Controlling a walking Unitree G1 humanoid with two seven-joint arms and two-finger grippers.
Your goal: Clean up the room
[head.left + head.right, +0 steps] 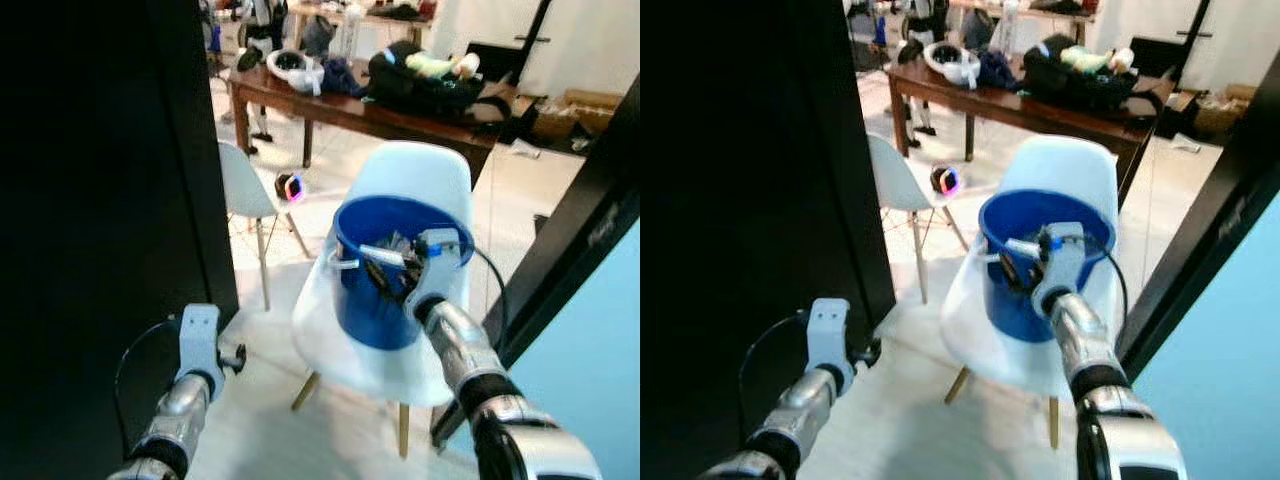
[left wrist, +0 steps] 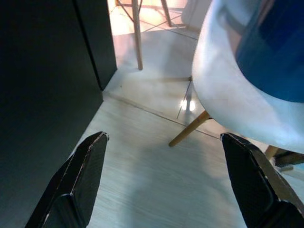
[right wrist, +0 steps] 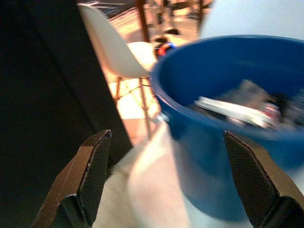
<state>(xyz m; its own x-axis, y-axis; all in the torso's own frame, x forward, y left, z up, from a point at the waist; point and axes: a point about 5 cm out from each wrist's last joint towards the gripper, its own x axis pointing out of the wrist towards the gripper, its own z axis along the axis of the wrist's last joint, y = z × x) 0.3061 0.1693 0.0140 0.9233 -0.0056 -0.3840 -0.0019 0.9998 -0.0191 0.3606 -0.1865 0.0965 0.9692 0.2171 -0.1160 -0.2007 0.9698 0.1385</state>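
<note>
A blue bucket (image 1: 385, 300) stands on the seat of a white chair (image 1: 420, 170) and holds several pieces of clutter (image 3: 237, 109). My right gripper (image 1: 385, 275) is at the bucket's near rim, just above the clutter. In the right wrist view this gripper (image 3: 166, 137) is open, with the bucket straight ahead and nothing between its fingers (image 3: 90, 175). My left gripper (image 1: 235, 358) hangs low to the left of the chair, above the pale floor. It (image 2: 165, 137) is open and holds nothing.
A black cabinet wall (image 1: 100, 200) rises close on the left and a dark door frame (image 1: 570, 250) slants on the right. Behind the chair are a second white chair (image 1: 240, 180), a small glowing gadget (image 1: 289, 187) and a brown table (image 1: 340, 105) carrying a black bag (image 1: 420, 80).
</note>
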